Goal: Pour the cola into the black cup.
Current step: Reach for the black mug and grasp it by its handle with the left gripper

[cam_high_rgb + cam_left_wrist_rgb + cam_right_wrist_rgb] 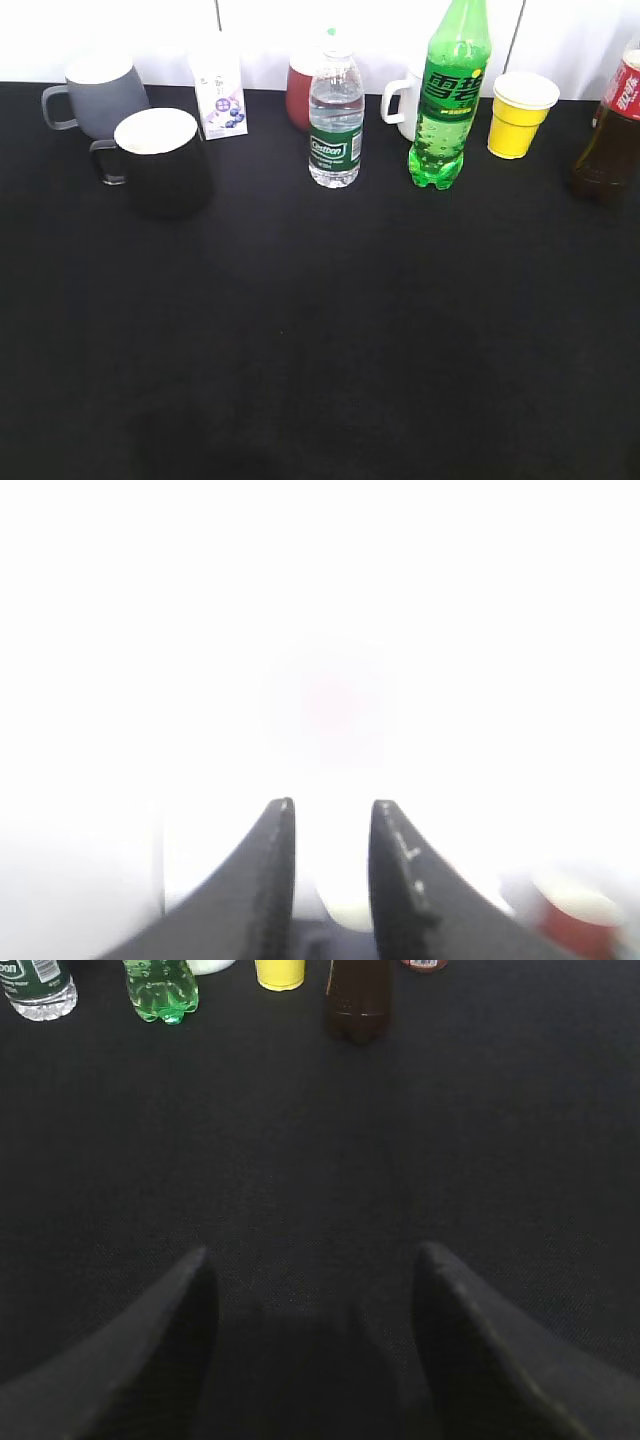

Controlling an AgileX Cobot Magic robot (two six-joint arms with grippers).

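While the cola (612,130) stands far right on the surface (320,330), well apart from the black cup (160,160) at left, the right gripper (315,1280), jaws wide open, should approach its body squarely; the left gripper (330,825) has jaws narrowly parted.

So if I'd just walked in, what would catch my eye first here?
Probably the tall green soda bottle, standing bright against the black table in the back row. Next to it on the right is a yellow paper cup, and the black cup with its white inside sits far left.
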